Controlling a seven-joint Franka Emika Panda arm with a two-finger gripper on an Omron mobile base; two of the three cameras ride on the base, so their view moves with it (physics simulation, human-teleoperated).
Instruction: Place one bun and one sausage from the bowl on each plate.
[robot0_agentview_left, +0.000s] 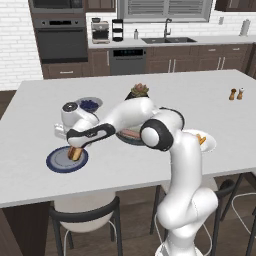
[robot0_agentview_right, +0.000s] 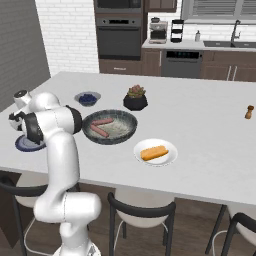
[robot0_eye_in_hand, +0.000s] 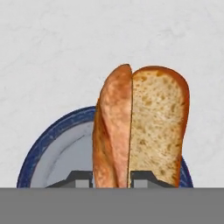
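My gripper (robot0_agentview_left: 75, 151) is shut on a bun (robot0_agentview_left: 75, 154) and holds it low over the dark blue plate (robot0_agentview_left: 56, 161) at the counter's front left. In the hand view the split bun (robot0_eye_in_hand: 140, 131) stands between the fingertips (robot0_eye_in_hand: 82, 178), with the blue plate (robot0_eye_in_hand: 52, 148) right behind it. The wide grey-blue bowl (robot0_agentview_right: 125, 116) sits mid-counter with two sausages (robot0_agentview_right: 103, 121) inside. To its right, the white plate (robot0_agentview_right: 167, 159) carries another bun (robot0_agentview_right: 154, 152). My arm hides most of the bowl in the left base view.
A small bowl of blue berries (robot0_agentview_left: 89, 104) and a black pot with a plant (robot0_agentview_left: 140, 91) stand behind the bowl. Two shakers (robot0_agentview_left: 236, 93) are far right. Stools (robot0_agentview_left: 85, 220) line the counter's front edge.
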